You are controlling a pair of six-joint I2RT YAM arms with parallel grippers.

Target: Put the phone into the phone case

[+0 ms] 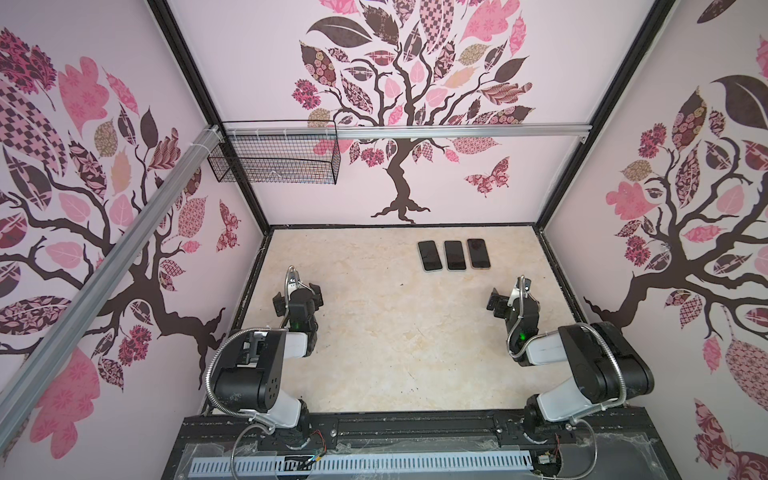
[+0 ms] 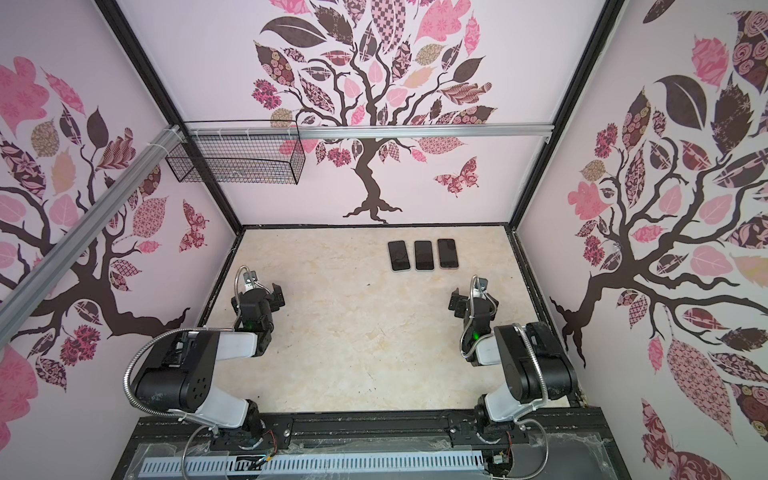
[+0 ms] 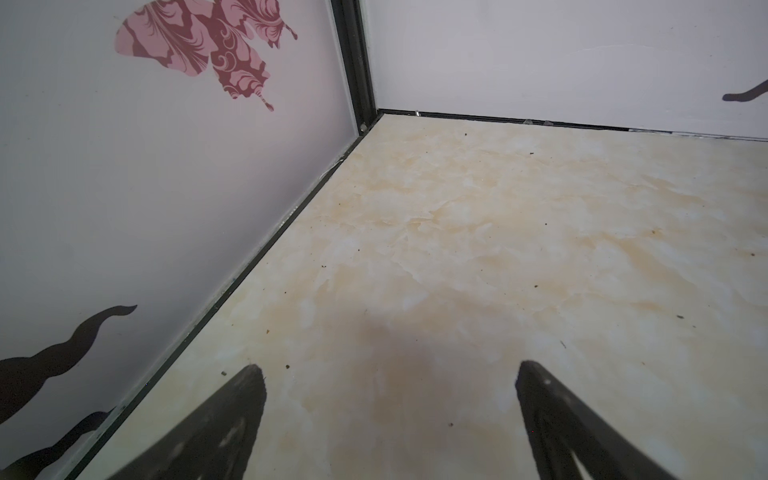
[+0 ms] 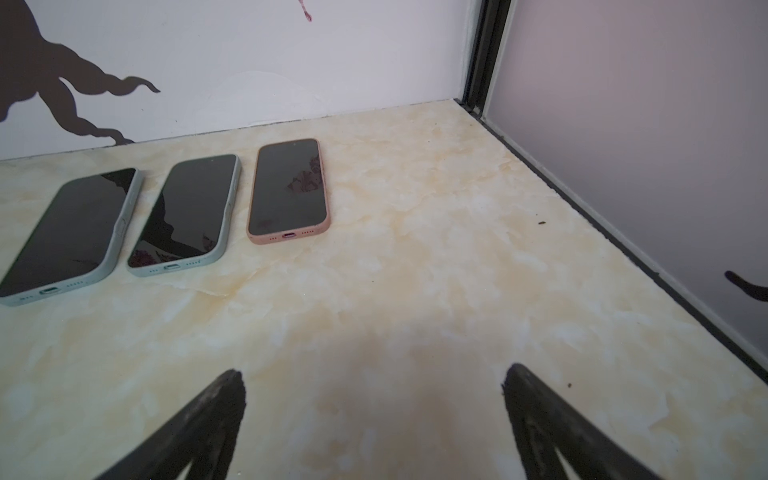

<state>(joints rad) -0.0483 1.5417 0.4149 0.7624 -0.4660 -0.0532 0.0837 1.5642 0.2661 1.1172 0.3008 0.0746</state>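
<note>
**A:** Closest to the lens in the right wrist view is our right end effector point(image 4: 374, 374), jaws spread wide with only bare table point(image 4: 415, 291) between them. Same for the left end effector point(image 3: 388, 370): wide apart, holding nothing.

**B:** And the phones: we count three in a row close to the back wall point(image 1: 457, 199), right of centre, in both top views. The pink-cased phone point(image 1: 478, 253) sits rightmost, the middle phone point(image 1: 454, 255) just beside it, then the third phone point(image 1: 429, 255). All flat, screens up, narrow gaps between.

**A:** Thing is, we can't spot a loose empty case anywhere. All three look sleeved already, so we'd guess the insertion is either finished or waiting on a case we can't see.

**B:** If we do grab one, the right arm is nearer. We'd straddle the long edges of the pink one, since it has open table on its outer side, and squeeze gently so it doesn't skate.

**A:** Also, from above they're just dark slabs. Only the right wrist view gives case colours, pink plus two pale green, and the port cutouts. The left wrist view has no phone, only table and the black corner post point(image 3: 353, 62). The wire basket point(image 1: 274, 160) shows only from above.
</note>
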